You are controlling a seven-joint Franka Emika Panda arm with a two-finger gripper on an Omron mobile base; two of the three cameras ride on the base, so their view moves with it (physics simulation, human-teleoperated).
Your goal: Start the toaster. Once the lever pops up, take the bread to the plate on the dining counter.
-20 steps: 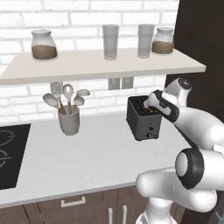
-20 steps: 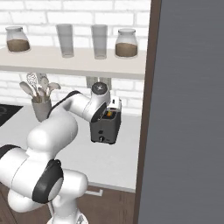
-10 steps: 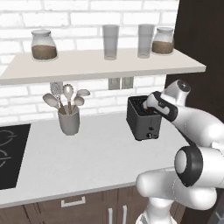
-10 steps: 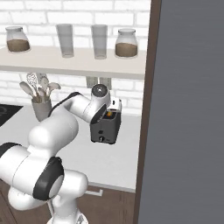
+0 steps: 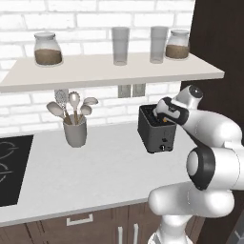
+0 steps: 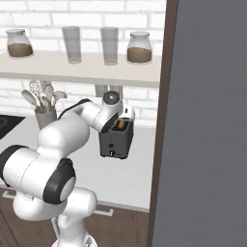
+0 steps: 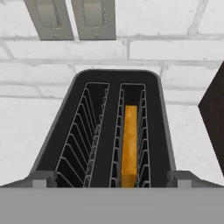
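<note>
The dark toaster stands on the pale worktop against the brick wall. My gripper hangs just above its top, open, with nothing between its fingers. In the hand view I look straight down on the toaster, and the two fingertips stand wide apart at either side of it. The bread sits on edge deep in the right slot as a tan-orange strip; the left slot has nothing in it. The plate and the dining counter are out of view.
A grey utensil cup stands left of the toaster and a black hob lies at the far left. A shelf with jars and glasses hangs overhead. A tall dark panel closes the right side. Wall outlets sit behind the toaster.
The hand has shifted slightly over the toaster's top. The jaws stay wide open and the toaster has not moved.
</note>
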